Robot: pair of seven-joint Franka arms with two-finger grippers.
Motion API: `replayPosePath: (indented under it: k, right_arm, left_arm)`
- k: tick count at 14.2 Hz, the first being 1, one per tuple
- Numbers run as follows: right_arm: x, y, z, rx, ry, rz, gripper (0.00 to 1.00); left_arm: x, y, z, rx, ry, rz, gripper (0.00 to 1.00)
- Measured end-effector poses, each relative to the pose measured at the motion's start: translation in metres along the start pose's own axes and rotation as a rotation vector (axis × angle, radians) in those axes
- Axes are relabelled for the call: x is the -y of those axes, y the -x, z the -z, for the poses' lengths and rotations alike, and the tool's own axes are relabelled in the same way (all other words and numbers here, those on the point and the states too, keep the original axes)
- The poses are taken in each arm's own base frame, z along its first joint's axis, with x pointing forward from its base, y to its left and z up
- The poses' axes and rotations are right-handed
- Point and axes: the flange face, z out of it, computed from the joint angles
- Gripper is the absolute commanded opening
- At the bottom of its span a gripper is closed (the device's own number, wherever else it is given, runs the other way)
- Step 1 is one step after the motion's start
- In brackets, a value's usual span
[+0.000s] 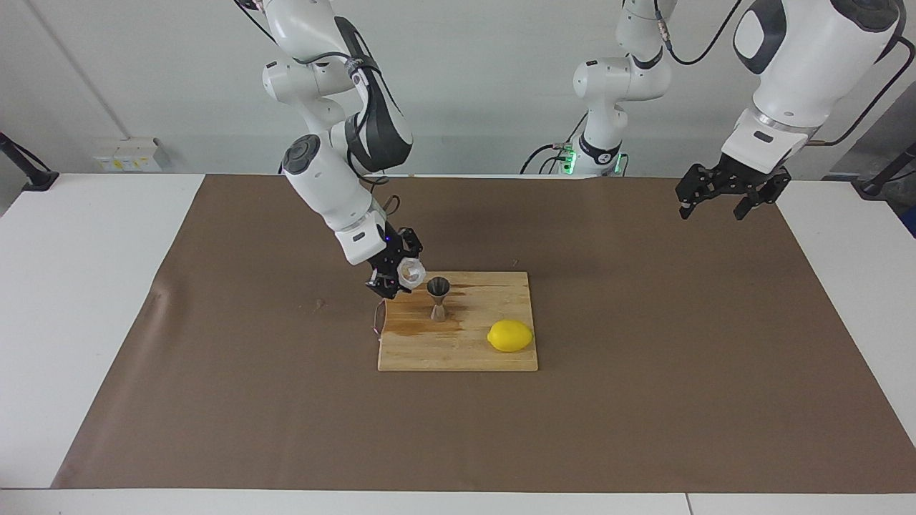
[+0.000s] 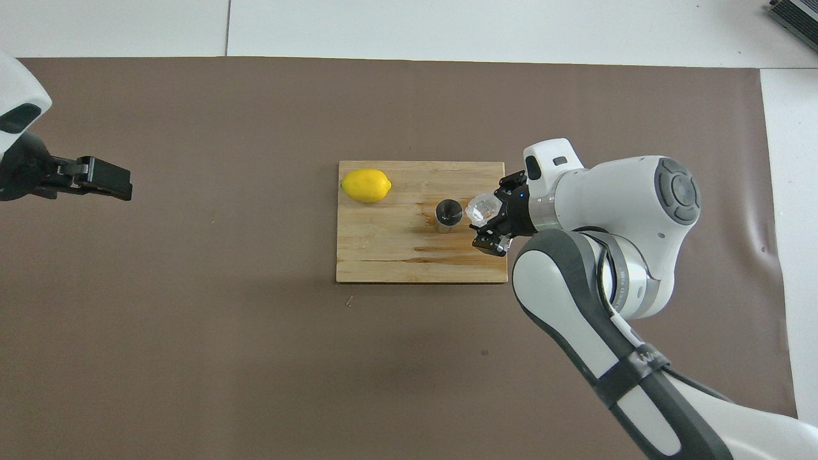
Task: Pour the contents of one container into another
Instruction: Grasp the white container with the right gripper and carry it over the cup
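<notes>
Right end effector (image 1: 402,275) grips the clear ribbed cup (image 1: 411,272), tipped on its side over the wooden cutting board (image 1: 458,350), its mouth just beside the rim of the steel jigger (image 1: 438,298). The jigger stands upright on the board, a lemon (image 1: 510,335) well apart from it. Left end effector (image 1: 723,197) waits with fingers wide, over the brown mat (image 1: 644,400) at its own end of the counter (image 1: 79,286).
</notes>
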Motion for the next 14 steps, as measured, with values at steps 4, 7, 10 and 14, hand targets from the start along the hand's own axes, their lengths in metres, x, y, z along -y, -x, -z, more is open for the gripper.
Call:
replayPosePath:
  k: [4, 7, 10, 14]
  right_arm:
    - [0.003, -0.002, -0.001, 0.061, 0.033, -0.004, 0.26]
    - [0.004, -0.005, -0.001, 0.087, 0.053, -0.003, 0.25]
    - [0.012, -0.019, 0.001, 0.077, 0.057, 0.008, 0.24]
    - [0.022, -0.033, 0.000, 0.099, 0.079, 0.032, 0.23]
  left_arm:
    - [0.000, 0.000, 0.000, 0.000, 0.000, 0.000, 1.00]
    - [0.000, 0.000, 0.000, 0.000, 0.000, 0.000, 1.00]
    - [0.000, 0.000, 0.000, 0.000, 0.000, 0.000, 1.00]
    - [0.000, 0.000, 0.000, 0.000, 0.000, 0.000, 1.00]
